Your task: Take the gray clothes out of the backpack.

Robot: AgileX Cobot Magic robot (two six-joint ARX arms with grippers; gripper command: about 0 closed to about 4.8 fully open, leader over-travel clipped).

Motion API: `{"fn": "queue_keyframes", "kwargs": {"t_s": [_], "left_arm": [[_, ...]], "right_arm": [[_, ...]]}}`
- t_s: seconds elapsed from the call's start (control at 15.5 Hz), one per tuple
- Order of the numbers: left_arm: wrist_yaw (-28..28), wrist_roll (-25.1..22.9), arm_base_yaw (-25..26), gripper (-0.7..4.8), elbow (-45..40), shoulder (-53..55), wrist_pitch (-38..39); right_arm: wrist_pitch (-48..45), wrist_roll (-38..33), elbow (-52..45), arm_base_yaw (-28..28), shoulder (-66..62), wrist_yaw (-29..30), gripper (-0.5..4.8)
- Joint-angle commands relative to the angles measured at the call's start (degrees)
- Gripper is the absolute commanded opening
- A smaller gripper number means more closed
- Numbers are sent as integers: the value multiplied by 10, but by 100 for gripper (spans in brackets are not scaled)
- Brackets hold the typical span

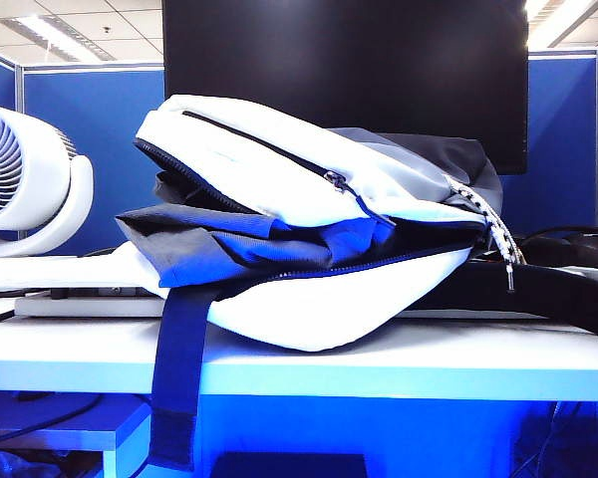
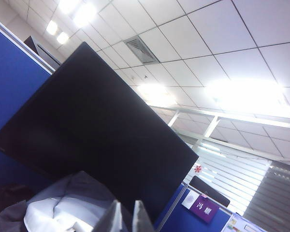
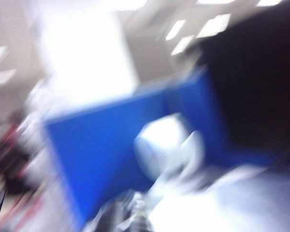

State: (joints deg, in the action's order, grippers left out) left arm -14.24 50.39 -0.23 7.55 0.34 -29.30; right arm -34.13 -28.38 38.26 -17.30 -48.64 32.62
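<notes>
Backpack [image 1: 309,189] lies on its side on the white surface [image 1: 379,363], main zip open toward the near left, so the gray clothes [image 1: 239,239] spill from the gap, ready to grab. The garment is dark, folded and soft, with a bluish tint. Left gripper [image 2: 124,217] is in front of the bag, aimed at the ceiling; jaws nearly closed, empty. Right gripper [image 3: 130,217] is blurred; can't tell its jaws. Neither shows in the exterior view.

I read two white characters, 冯 and a blurred second, on a purple sign [image 2: 203,208] on the partition.
</notes>
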Motion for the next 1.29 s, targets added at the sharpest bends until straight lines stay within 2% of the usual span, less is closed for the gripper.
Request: {"fn": "queue_keyframes", "kwargs": {"t_s": [0.06,0.19,0.26,0.32,0.39,0.52,0.58,0.97,1.29], "left_arm": [[-17,-51,0,54,2,-2,12],[-34,-80,0,60,2,-2,32],[-40,-98,0,60,2,-2,41],[-40,-102,0,60,2,-2,50],[-40,-111,0,60,2,-2,60],[-36,-135,0,60,2,-2,75],[-36,-136,0,60,2,-2,76],[-36,-140,0,60,1,-2,101],[-41,-140,0,60,1,-2,104]], "right_arm": [[63,142,81,-134,-136,-74,196],[131,265,138,-212,-220,-188,286],[144,340,159,-250,-262,-285,308],[137,399,165,-274,-292,-355,393],[131,449,169,-292,-316,-400,479],[124,512,171,-314,-357,-468,479],[124,520,171,-320,-378,-484,479],[124,527,176,-320,-454,-490,479],[94,540,228,-311,-524,-585,479]]}}
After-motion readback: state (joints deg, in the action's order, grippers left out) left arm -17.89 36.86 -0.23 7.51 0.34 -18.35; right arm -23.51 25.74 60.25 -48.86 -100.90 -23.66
